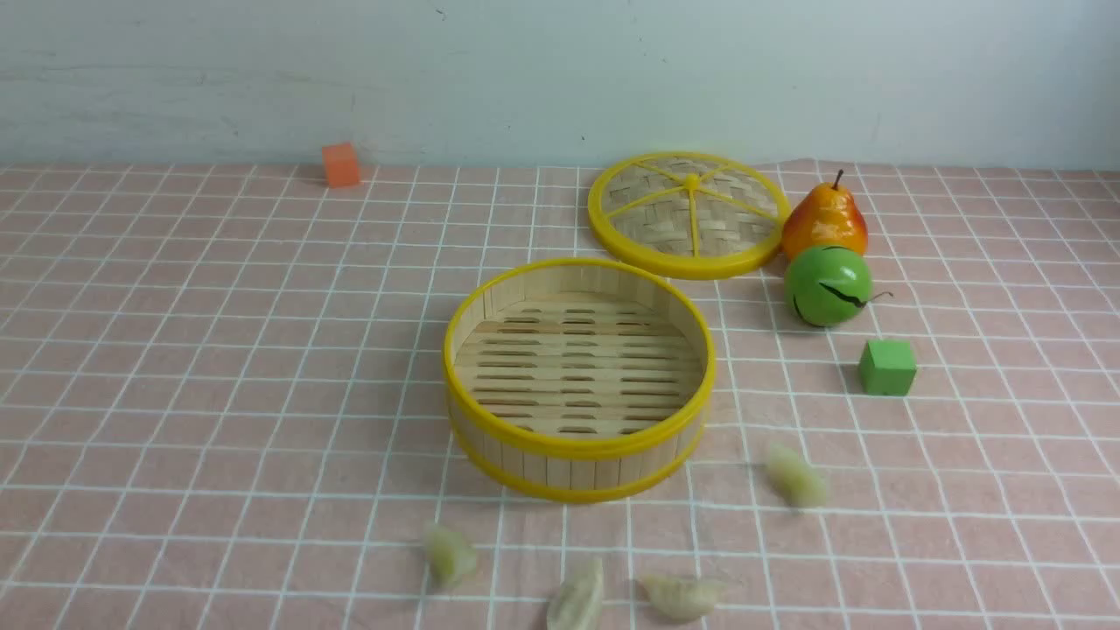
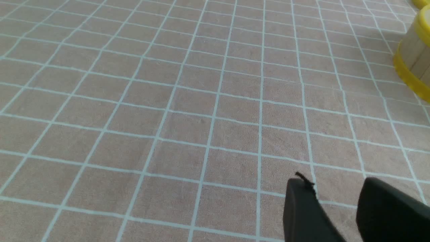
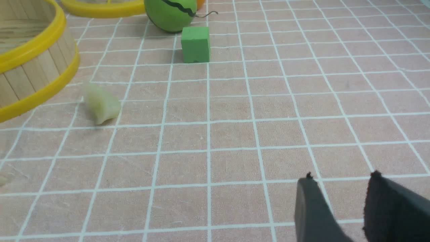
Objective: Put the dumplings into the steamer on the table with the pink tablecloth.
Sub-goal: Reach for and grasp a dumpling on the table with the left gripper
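The steamer [image 1: 577,448], empty, stands mid-table on the pink tablecloth [image 1: 219,350]. Several dumplings lie on the cloth in front of it: one at the near left [image 1: 450,553], two close together at the front edge [image 1: 579,600] [image 1: 682,596], and one off the steamer's right side [image 1: 796,477]. Neither gripper shows in the front view. My left gripper [image 2: 336,183] hangs open over bare cloth, with the steamer's wall [image 2: 411,64] off to one side. My right gripper [image 3: 341,178] is open too, apart from the nearest dumpling [image 3: 100,106] and the steamer [image 3: 37,67].
The woven lid [image 1: 687,214] lies behind the steamer. Beside it are a pear [image 1: 824,219], a green ball [image 1: 827,284] and a green cube [image 1: 886,367]. An orange cube [image 1: 340,164] sits at the far left by the wall.
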